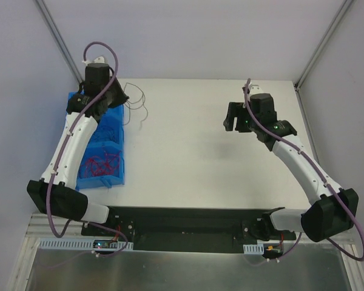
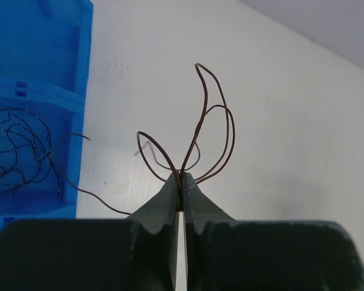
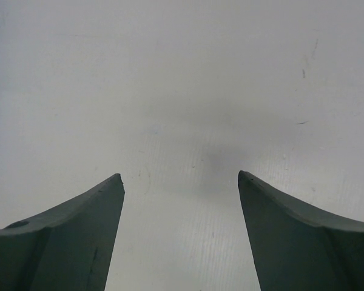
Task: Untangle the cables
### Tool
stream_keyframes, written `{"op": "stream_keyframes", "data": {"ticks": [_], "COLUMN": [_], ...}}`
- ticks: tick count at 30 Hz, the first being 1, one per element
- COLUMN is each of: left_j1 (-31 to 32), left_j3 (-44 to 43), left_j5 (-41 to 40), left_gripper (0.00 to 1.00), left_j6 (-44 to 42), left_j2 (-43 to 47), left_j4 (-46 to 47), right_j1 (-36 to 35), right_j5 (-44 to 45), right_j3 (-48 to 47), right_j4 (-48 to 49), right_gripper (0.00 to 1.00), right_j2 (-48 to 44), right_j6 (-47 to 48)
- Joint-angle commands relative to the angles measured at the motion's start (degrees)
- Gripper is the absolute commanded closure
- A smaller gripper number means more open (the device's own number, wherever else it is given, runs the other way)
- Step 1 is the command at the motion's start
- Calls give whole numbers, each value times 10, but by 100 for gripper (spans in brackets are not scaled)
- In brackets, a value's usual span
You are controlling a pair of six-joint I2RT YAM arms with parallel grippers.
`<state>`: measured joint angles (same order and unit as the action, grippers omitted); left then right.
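My left gripper (image 2: 182, 177) is shut on a thin dark brown cable (image 2: 201, 115) whose loops rise past the fingertips above the white table. In the top view that cable (image 1: 136, 100) curls beside the left gripper (image 1: 118, 97) at the table's far left. More dark cables (image 2: 18, 151) lie in a blue bin. Red cables (image 1: 102, 163) fill the bin's near compartment. My right gripper (image 3: 181, 177) is open and empty over bare table; it also shows in the top view (image 1: 233, 118).
The blue bin (image 1: 116, 173) stands along the table's left edge, partly under my left arm; its wall shows in the left wrist view (image 2: 79, 73). The white table (image 1: 188, 151) ends at grey walls on the left, right and back.
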<state>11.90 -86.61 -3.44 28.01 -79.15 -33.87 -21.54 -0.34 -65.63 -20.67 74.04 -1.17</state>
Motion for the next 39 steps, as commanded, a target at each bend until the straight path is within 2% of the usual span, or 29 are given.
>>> {"op": "stream_keyframes", "data": {"ticks": [1, 8, 16, 21, 26, 27, 39], "left_j1": [-53, -129, -194, -252, -282, -289, -340], "left_j3": [-85, -209, -299, -285, -266, -269, -254], "left_j5": [25, 47, 68, 82, 88, 95, 93], "left_gripper": [100, 100, 100, 100, 100, 100, 100], "left_j6": [64, 117, 143, 165, 159, 154, 93], "left_j2": [-61, -163, -253, -251, -252, -258, -245], "left_j4": [-30, -30, -30, -31, -30, -30, -39], "right_j1": [15, 53, 94, 113, 120, 120, 120], "right_j5": [43, 26, 18, 12, 10, -10, -16], "right_j3": [-44, -76, -98, -119, -136, -141, -140], "right_j4": [-92, -90, -91, -91, -90, -89, -90], "right_gripper": [21, 21, 20, 20, 20, 20, 20], "right_j2": [5, 31, 56, 74, 98, 100, 101], "right_j6": [91, 107, 112, 112, 105, 103, 100]}}
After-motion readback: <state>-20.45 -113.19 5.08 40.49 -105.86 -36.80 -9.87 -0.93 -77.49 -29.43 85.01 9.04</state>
